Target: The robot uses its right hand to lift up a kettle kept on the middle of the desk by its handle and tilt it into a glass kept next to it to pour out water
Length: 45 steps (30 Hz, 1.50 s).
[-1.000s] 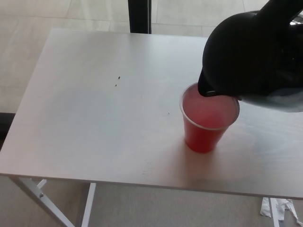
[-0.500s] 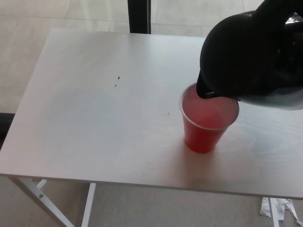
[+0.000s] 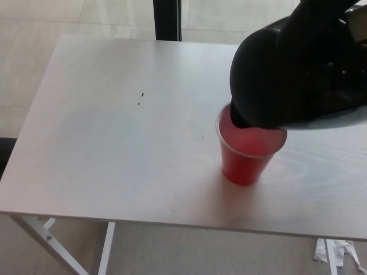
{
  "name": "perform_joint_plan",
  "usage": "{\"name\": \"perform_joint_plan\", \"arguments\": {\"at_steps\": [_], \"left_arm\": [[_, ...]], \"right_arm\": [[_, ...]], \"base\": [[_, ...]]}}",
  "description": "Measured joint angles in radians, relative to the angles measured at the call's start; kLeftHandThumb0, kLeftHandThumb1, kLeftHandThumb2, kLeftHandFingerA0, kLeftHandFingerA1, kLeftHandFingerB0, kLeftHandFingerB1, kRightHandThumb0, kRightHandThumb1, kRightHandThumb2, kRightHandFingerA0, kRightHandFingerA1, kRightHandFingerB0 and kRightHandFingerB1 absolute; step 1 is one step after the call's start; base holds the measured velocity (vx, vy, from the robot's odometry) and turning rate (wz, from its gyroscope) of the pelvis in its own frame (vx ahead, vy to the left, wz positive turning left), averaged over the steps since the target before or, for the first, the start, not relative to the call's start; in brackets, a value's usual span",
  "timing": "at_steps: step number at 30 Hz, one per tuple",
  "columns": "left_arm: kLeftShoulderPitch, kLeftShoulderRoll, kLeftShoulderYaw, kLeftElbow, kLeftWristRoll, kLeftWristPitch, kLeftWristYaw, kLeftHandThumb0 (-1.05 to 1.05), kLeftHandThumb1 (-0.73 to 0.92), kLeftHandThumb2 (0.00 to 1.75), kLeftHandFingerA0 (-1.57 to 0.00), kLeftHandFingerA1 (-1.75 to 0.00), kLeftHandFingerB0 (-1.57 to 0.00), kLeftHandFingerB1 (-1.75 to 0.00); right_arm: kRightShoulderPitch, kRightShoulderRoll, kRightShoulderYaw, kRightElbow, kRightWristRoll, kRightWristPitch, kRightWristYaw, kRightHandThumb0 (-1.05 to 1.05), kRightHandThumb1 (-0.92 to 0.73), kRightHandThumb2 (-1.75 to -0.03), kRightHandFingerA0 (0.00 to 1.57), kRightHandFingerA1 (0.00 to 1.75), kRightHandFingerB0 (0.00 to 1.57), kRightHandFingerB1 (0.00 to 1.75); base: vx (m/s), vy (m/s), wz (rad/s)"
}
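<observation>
— Where is the kettle (image 3: 298, 71), and which way does it point?
— Held in the air over the bench's (image 3: 114, 143) right side, tipped left and down, spout inside the rim of the red glass (image 3: 248, 154).
— And the right robot hand?
— Lost in the dark mass at the top right corner; I cannot tell its grip. The left is out of sight.

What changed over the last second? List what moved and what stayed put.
The black kettle tipped further and shifted left and down, so its spout now dips lower over the red cup's mouth and covers more of the rim. Nothing was taken hold of or let go that can be seen. The cup stands in the same spot on the white table, and the small dark specks have not moved.
</observation>
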Motion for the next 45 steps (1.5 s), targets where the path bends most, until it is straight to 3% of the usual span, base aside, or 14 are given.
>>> {"name": "perform_joint_plan", "arguments": {"at_steps": [19,20,21,22,27,28,31,32,33,34,37,38,39,45], "left_arm": [[-0.014,0.000,0.002,-0.020,0.004,0.012,0.005,-1.05,0.80,0.96,-0.62,-0.62,-0.38,-0.73],[-0.013,0.000,0.002,-0.022,0.004,0.012,0.005,-1.05,0.61,1.32,-0.63,-0.60,-0.39,-0.75],[-0.013,0.000,0.002,-0.023,0.004,0.012,0.005,-1.05,0.78,0.95,-0.62,-0.61,-0.38,-0.75],[-0.012,0.000,0.003,-0.022,0.004,0.013,0.005,-1.05,0.58,1.30,-0.65,-0.59,-0.39,-0.76],[-0.012,0.000,0.005,-0.021,0.004,0.022,0.005,-1.05,0.78,0.96,-0.63,-0.60,-0.36,-0.82],[-0.012,0.000,0.005,-0.021,0.004,0.022,0.005,-1.05,0.57,1.33,-0.64,-0.59,-0.36,-0.84],[-0.008,0.000,0.007,-0.022,0.003,0.023,0.004,-1.05,0.77,0.97,-0.62,-0.62,-0.36,-0.87],[-0.004,0.000,0.009,-0.022,0.003,0.023,0.004,-1.05,0.78,0.97,-0.62,-0.61,-0.35,-0.85],[-0.001,0.000,0.009,-0.022,0.004,0.022,0.004,-1.05,0.59,1.31,-0.63,-0.60,-0.37,-0.87],[0.001,0.000,0.009,-0.020,0.003,0.022,0.004,-1.05,0.77,0.96,-0.61,-0.62,-0.36,-0.86],[0.006,0.000,0.013,-0.017,0.003,0.022,0.003,-1.05,0.59,1.32,-0.63,-0.60,-0.37,-0.86],[0.009,0.000,0.015,-0.017,0.002,0.022,0.003,-1.05,0.77,0.97,-0.62,-0.60,-0.37,-0.85],[0.012,0.000,0.016,-0.017,0.002,0.022,0.003,-1.05,0.59,1.33,-0.65,-0.59,-0.37,-0.86],[0.015,0.000,0.018,-0.007,0.001,0.022,0.004,-1.05,0.77,0.98,-0.61,-0.61,-0.36,-0.86]], "right_arm": [[0.003,0.015,0.072,-0.037,-0.105,-0.112,-0.008,-0.20,-0.34,-1.06,1.00,1.75,0.75,1.71],[0.003,0.017,0.076,-0.038,-0.110,-0.116,-0.008,-0.32,-0.33,-0.95,1.23,1.40,1.08,1.32],[0.003,0.018,0.079,-0.039,-0.115,-0.118,-0.007,-0.23,-0.41,-0.83,0.99,1.75,0.73,1.72],[0.003,0.019,0.081,-0.039,-0.121,-0.121,-0.007,-0.24,-0.42,-0.79,0.98,1.75,0.73,1.72],[0.005,0.020,0.081,-0.038,-0.133,-0.137,-0.004,-0.17,-0.39,-1.00,1.00,1.75,0.77,1.66],[0.005,0.021,0.079,-0.036,-0.134,-0.141,-0.004,-0.17,-0.39,-0.99,0.98,1.75,0.73,1.70],[0.004,0.028,0.058,-0.022,-0.129,-0.144,0.003,-0.18,-0.40,-1.03,0.94,1.75,0.69,1.75],[0.004,0.031,0.047,-0.015,-0.126,-0.142,0.008,-0.21,-0.44,-0.93,0.96,1.75,0.79,1.06],[0.003,0.033,0.038,-0.009,-0.123,-0.141,0.010,-0.21,-0.52,-0.86,0.91,1.75,0.75,1.23],[0.000,0.035,0.029,0.001,-0.121,-0.137,0.013,-0.24,-0.56,-0.86,0.88,1.75,0.61,1.66],[-0.024,0.036,-0.020,0.071,-0.115,-0.111,0.024,-0.17,-0.50,-1.02,0.92,1.75,0.81,1.22],[-0.031,0.036,-0.037,0.097,-0.113,-0.099,0.027,-0.19,-0.51,-1.02,0.93,1.75,0.84,1.06],[-0.039,0.036,-0.053,0.121,-0.109,-0.090,0.029,-0.24,-0.46,-1.05,1.19,1.35,0.86,1.09],[-0.048,0.031,-0.149,0.231,-0.082,-0.055,0.033,-0.18,-0.44,-1.20,0.93,1.75,0.75,1.63]], "base": [[0.00,0.000,0.00],[0.00,0.000,0.00],[0.00,0.000,0.00],[0.00,0.000,0.00],[0.00,0.000,0.00],[0.00,0.000,0.00],[0.00,0.000,0.00],[0.00,0.000,0.00],[0.00,0.000,0.00],[0.00,0.000,0.00],[0.00,0.000,0.00],[0.00,0.000,0.00],[0.00,0.000,0.00],[0.00,0.000,0.00]]}}
